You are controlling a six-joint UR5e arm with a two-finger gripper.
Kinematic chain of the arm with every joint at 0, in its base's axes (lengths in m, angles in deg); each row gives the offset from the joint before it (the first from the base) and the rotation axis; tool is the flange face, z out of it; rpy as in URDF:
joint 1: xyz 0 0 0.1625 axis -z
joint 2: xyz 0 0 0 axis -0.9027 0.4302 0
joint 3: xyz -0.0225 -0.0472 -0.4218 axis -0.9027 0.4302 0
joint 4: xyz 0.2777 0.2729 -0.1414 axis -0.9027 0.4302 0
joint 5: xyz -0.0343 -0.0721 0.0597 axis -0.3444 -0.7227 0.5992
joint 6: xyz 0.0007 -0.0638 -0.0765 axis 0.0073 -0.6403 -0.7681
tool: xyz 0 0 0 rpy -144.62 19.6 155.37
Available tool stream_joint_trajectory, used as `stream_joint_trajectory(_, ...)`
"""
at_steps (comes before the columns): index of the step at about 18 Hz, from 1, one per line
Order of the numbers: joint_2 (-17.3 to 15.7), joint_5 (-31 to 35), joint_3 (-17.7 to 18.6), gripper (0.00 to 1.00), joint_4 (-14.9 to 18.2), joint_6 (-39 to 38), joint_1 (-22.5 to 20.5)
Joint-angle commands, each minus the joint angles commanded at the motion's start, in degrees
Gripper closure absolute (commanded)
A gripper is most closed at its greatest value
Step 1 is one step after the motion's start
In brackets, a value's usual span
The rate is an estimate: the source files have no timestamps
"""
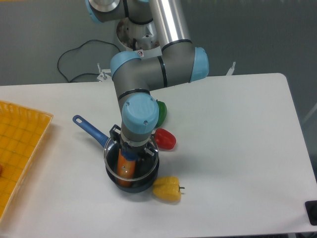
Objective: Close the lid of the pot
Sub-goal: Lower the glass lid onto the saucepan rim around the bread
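We see the lid (131, 161) lying over the pot (132, 177) near the table's (237, 148) front edge, an orange object showing through the glass. The gripper (130, 154) clasps the lid's blue knob. Yellow (167, 188), red (165, 139) and green (160, 113) peppers sit nearby.

- Silver-grey metal tube links of the arm (166, 20), polished and cylindrical, the upper one catching a bright streak of light.
- Matt grey joint housings (148, 72), thick and rounded.
- Light blue plastic end caps (141, 111) on the joints, the nearest one a round disc with a small dark screw dot on its face.
- Thin black rings where the segments meet.
- Small black hand (131, 153) below the wrist, detail hard to make out.
- Round silver base plate (133, 34) behind.
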Motion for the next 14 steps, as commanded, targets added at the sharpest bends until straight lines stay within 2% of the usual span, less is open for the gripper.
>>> stream_joint_trajectory(14, 0.7, 0.2, 0.0, 0.63, -0.3, -0.1, 0.0)
